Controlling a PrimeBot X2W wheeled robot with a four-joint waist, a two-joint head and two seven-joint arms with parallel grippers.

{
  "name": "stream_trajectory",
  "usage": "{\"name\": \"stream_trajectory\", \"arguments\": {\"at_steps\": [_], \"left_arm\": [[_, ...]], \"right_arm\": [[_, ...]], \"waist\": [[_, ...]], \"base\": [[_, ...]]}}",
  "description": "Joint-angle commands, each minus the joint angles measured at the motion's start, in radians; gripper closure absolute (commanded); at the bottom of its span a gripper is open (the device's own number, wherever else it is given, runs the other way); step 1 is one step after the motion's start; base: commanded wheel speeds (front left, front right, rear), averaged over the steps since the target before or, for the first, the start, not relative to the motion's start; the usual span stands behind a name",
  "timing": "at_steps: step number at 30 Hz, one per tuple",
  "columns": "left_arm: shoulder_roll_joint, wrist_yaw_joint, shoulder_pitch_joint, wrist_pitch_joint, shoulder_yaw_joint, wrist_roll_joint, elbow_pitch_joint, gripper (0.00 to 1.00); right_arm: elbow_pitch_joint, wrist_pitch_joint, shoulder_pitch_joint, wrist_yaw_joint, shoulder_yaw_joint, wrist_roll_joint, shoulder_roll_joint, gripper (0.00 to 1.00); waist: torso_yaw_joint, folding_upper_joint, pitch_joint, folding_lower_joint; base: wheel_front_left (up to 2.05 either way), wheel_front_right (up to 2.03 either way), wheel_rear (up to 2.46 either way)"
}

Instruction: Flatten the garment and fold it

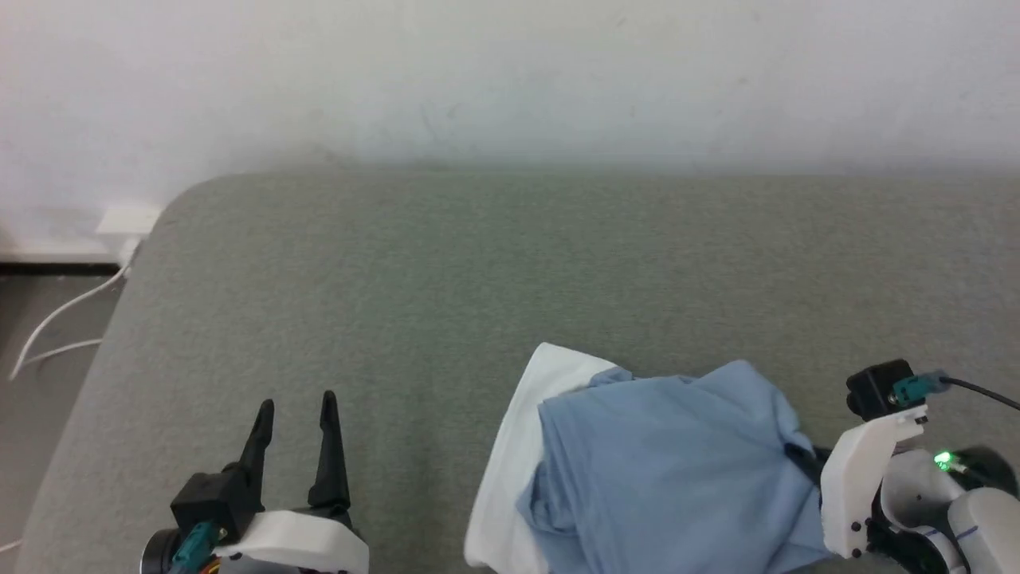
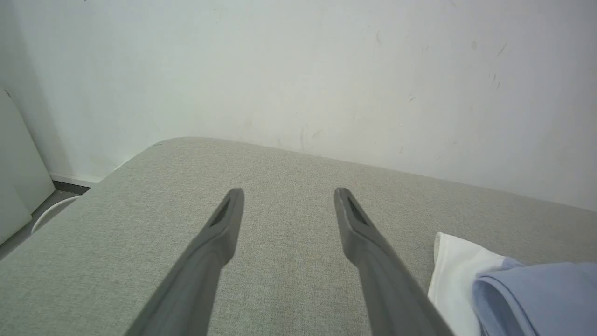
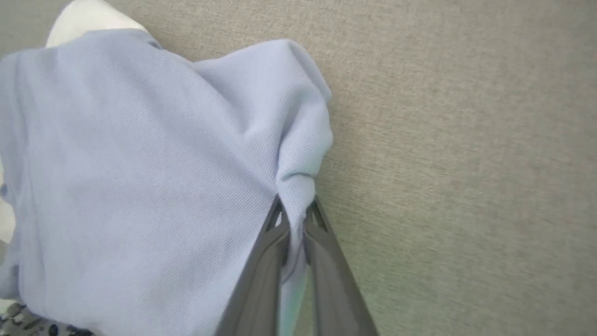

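The garment (image 1: 669,470), a light blue knit shirt with a white part along its left side, lies bunched on the grey-green padded table (image 1: 446,279) at the lower right of the head view. In the right wrist view my right gripper (image 3: 294,210) is shut on a pinched fold at the garment's (image 3: 140,177) right edge. In the head view that gripper (image 1: 805,458) reaches in from the right, fingers partly buried in cloth. My left gripper (image 1: 295,410) stands open at the lower left, apart from the shirt. In the left wrist view its fingers (image 2: 224,228) hover over bare table, the garment (image 2: 513,289) to their right.
A white wall (image 1: 510,80) runs along the table's far edge. The table's rounded left corner drops to a floor with white cables (image 1: 56,327) and a wall socket (image 1: 127,219). Bare table surface stretches beyond and left of the shirt.
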State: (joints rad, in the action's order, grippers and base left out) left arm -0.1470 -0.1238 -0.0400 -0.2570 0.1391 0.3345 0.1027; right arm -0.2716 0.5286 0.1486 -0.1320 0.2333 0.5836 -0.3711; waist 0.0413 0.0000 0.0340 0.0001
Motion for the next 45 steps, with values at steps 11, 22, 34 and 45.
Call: {"name": "stream_trajectory", "arguments": {"at_steps": [11,22,34,45], "left_arm": [[0.017,0.018,0.033,-0.005,-0.032,-0.035,-0.056,0.00],[-0.019,0.055,0.198,0.021,0.020,-0.094,-0.096,0.00],[-0.041,0.065,0.284,0.035,0.042,-0.115,-0.085,0.00],[-0.017,0.060,0.227,0.007,0.034,-0.086,-0.033,0.00]], "right_arm": [[0.062,0.021,0.097,0.001,-0.034,-0.207,-0.153,1.00],[-0.220,-0.270,0.268,0.001,-0.218,-0.236,-0.172,1.00],[-0.604,-0.615,0.422,0.001,-0.339,-0.306,-0.112,0.00],[-0.663,-0.775,0.322,0.001,-0.418,-0.359,-0.120,0.00]], "waist": [[-0.339,0.0000,0.115,-0.0001],[-0.438,0.0000,0.331,-0.0001],[-0.391,0.0000,0.420,-0.0001],[-0.341,0.0000,0.289,-0.0001]], "base": [[0.00,0.00,0.00],[0.00,0.00,0.00],[0.00,0.00,0.00],[0.00,0.00,0.00]]}}
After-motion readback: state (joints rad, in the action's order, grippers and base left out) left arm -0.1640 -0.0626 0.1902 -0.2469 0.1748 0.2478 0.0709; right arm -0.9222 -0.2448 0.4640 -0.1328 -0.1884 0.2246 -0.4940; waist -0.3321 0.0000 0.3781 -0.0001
